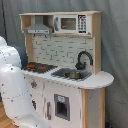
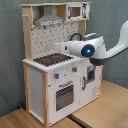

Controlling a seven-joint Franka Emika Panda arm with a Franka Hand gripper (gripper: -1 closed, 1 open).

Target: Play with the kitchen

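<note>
Kitchen: the kitchen [image 1: 65, 75] stands upright on the wooden tabletop in both exterior views [image 2: 52, 75], white below with light-wood sides and top.
Arm: the white arm [image 2: 102, 47] reaches in from the second exterior view's right, across the front of the counter; in the first exterior view its big white links [image 1: 12, 90] fill the first exterior view's left edge.
Gripper: the gripper [image 2: 56, 47] seems to be the pale end of the arm, hovering over the back of the hob; I cannot tell how its fingers stand.
Hob: the hob [image 2: 51, 59] with its red rings lies just below the gripper, on the counter; in the first exterior view it shows beside the sink [image 1: 37, 66].
Sink: the grey sink [image 1: 71, 74] sits in the counter further along from the hob; in the second exterior view the arm hides it.
Faucet: the black faucet [image 1: 82, 58] arches over the back of the sink; in the second exterior view its curve [image 2: 75, 35] peeks out behind the arm.
Hood: the grey hood [image 2: 50, 20] hangs above the gripper, well apart from it.
Backboard: the dotted backboard [image 2: 52, 35] rises behind the gripper.
Microwave: a toy microwave [image 1: 72, 23] sits on the top shelf beside the hood.
Oven door: the oven door [image 2: 64, 95] lies below the hob, shut.
Knobs: two knobs [image 2: 56, 76] sit above the oven door.
</note>
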